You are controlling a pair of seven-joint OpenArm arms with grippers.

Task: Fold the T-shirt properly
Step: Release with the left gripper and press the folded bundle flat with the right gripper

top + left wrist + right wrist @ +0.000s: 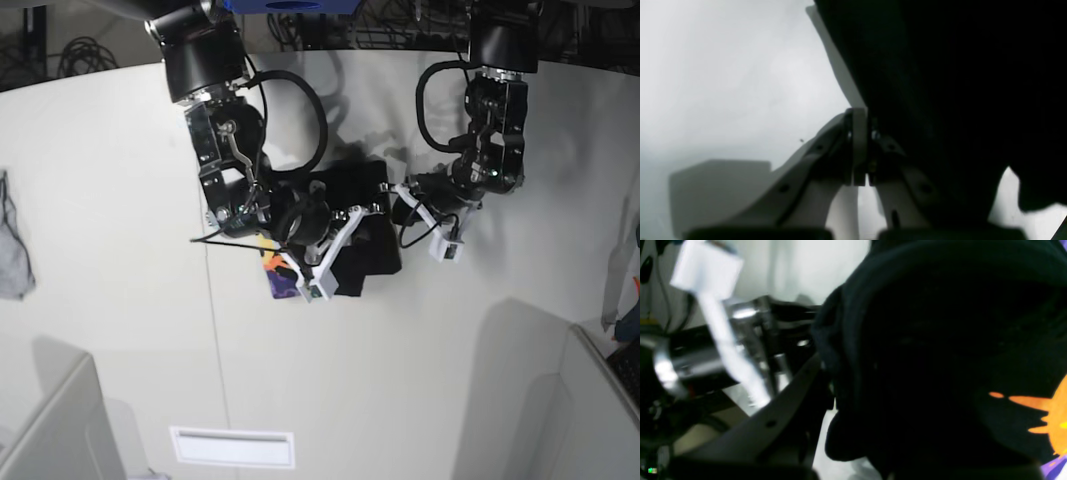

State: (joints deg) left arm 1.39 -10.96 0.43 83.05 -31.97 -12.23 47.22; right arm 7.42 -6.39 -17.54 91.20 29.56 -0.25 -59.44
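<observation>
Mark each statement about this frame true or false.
1. The shirt is black. True.
2. The left gripper is wide open. False: it is shut.
3. The shirt's print shows orange and purple. True.
4. The print is entirely hidden. False: part of it shows in the base and right wrist views.
5. The grey cloth lies under the shirt. False: it lies apart, at the left edge of the base view.

The black T-shirt (368, 185) lies partly folded on the table, its orange-and-purple print partly showing.
</observation>
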